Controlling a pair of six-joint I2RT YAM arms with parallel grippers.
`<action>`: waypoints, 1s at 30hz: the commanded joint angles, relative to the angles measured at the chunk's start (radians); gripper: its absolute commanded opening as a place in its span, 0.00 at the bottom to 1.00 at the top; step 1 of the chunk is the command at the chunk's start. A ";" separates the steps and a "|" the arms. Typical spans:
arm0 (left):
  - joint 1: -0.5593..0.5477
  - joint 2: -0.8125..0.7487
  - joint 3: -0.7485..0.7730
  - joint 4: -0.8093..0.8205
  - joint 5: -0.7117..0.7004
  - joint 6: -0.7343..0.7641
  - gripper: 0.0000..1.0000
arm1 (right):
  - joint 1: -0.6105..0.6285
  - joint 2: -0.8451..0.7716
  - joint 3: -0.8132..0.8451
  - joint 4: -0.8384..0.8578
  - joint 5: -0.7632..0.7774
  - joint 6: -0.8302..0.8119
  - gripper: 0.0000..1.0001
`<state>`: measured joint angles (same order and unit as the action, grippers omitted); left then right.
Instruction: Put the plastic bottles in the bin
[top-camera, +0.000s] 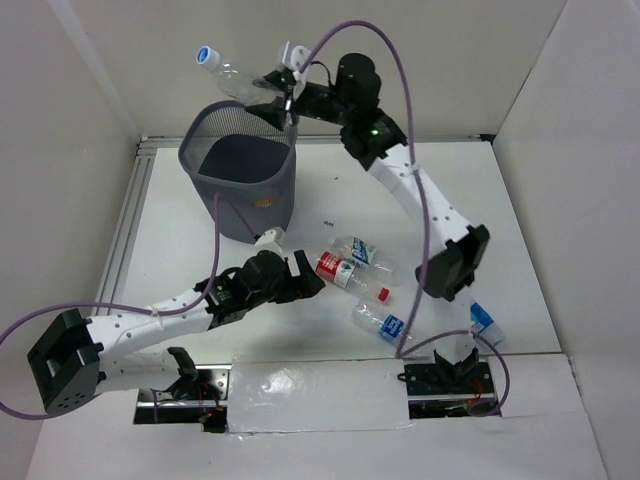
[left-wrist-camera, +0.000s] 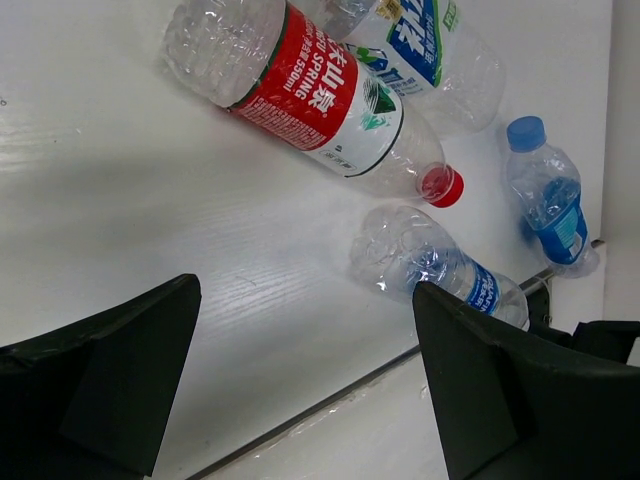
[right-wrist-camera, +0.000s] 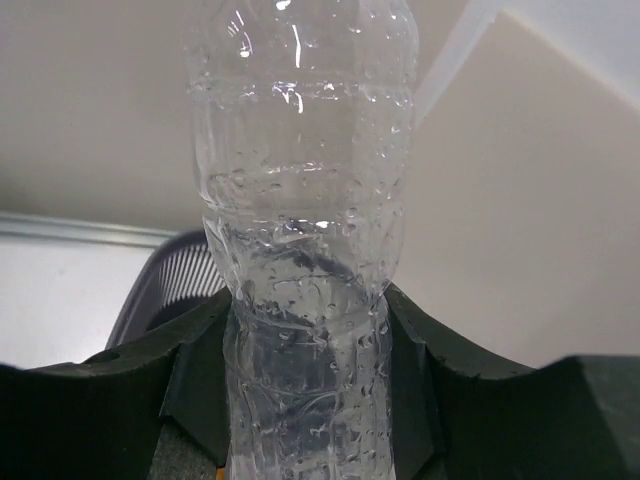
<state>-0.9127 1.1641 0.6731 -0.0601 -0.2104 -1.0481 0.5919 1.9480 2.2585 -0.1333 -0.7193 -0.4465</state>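
Your right claw (top-camera: 283, 90) is clamped on 1 clear plastic bottle (top-camera: 228, 72) with a blue cap. It holds the bottle in the air at the far rim of the bin (top-camera: 235, 200), cap end tilted up and away from the claw. From the right wrist you see both fingers pressed into the ribbed body of that bottle (right-wrist-camera: 300, 200), with the bin's mesh (right-wrist-camera: 165, 280) low behind it. You cannot tell from these views whether the bottle is squarely over the opening.

Your left claw (top-camera: 300, 275) hangs low over the bench (top-camera: 480, 200) on the near right side of the bin. Its jaws are spread wide, and from the left wrist (left-wrist-camera: 305, 300) mostly bare bench (left-wrist-camera: 150, 200) shows between them.

4 bottles lie on their sides, all on the near right of the bin:
- The red-labelled bottle (top-camera: 335, 268) (left-wrist-camera: 310, 90) has a red cap and sits just beyond the left claw's tips.
- The white-and-green labelled bottle (top-camera: 365, 252) (left-wrist-camera: 430, 50) lies just beside it, on the side away from the claw.
- The blue-labelled bottle (top-camera: 382, 322) (left-wrist-camera: 440, 265) lies nearer the arm bases.
- The blue-capped bottle (top-camera: 485, 322) (left-wrist-camera: 548, 200) is farthest from the bin, beside the right arm's base.
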 joint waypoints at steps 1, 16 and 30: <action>-0.005 -0.056 -0.032 0.060 -0.010 -0.046 1.00 | 0.019 0.179 0.172 0.103 0.029 0.250 0.41; -0.014 0.044 -0.023 0.229 -0.079 -0.285 1.00 | -0.006 0.214 0.210 0.071 0.136 0.379 1.00; -0.023 0.523 0.443 -0.185 -0.155 -0.630 1.00 | -0.510 -0.432 -0.575 -0.258 -0.041 0.157 0.88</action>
<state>-0.9318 1.6211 1.0233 -0.0971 -0.3248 -1.5887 0.0906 1.6295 1.8256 -0.2939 -0.6582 -0.2180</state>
